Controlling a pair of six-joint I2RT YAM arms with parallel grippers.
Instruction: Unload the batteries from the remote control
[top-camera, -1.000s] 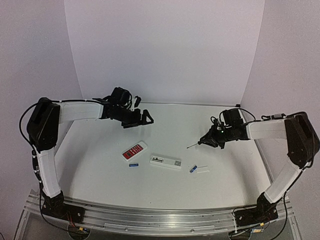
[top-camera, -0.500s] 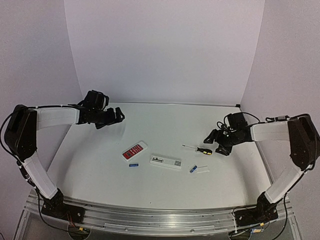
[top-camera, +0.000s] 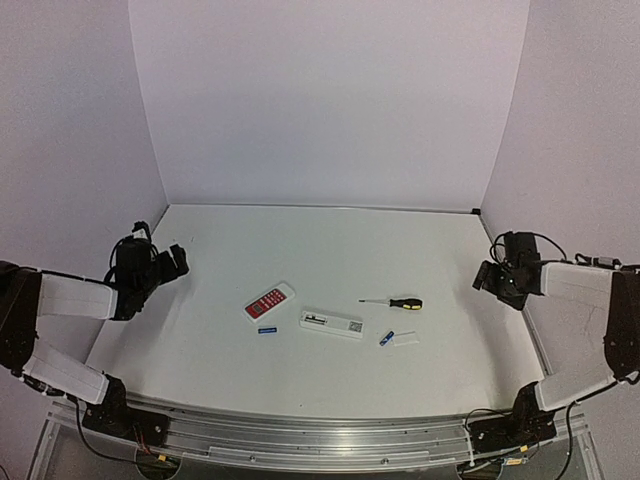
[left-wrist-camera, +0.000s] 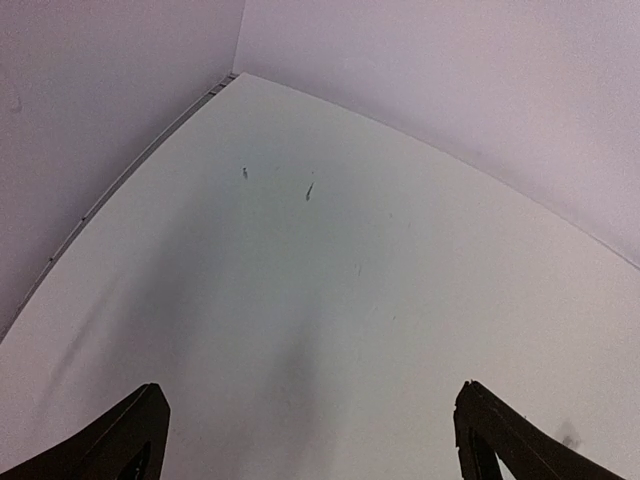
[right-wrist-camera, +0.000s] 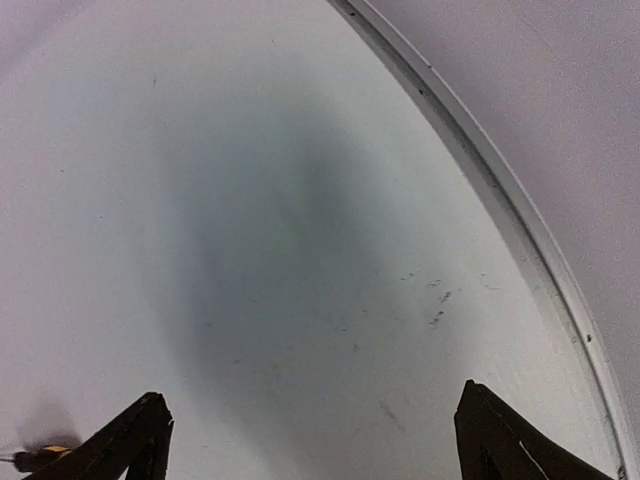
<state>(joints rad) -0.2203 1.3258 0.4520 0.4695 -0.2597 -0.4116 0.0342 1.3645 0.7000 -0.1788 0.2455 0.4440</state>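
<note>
Long, slim white remote control (top-camera: 331, 323), plain back upward with small dark marks, flat on the worktop (top-camera: 300, 250) just below centre of the top view. Long axis nearly left to right across the frame, right end slightly lower. Tiny blue left battery (top-camera: 268, 330) loose near its left end; right battery (top-camera: 385, 339) off its right end, just beside a flat white cover (top-camera: 406, 340). Red-faced remote (top-camera: 269, 301) up-left, screwdriver (top-camera: 393, 302) up-right. Left gripper (top-camera: 170, 262) at the left edge, right gripper (top-camera: 487, 277) at the right edge, both spread wide, holding nothing.
</note>
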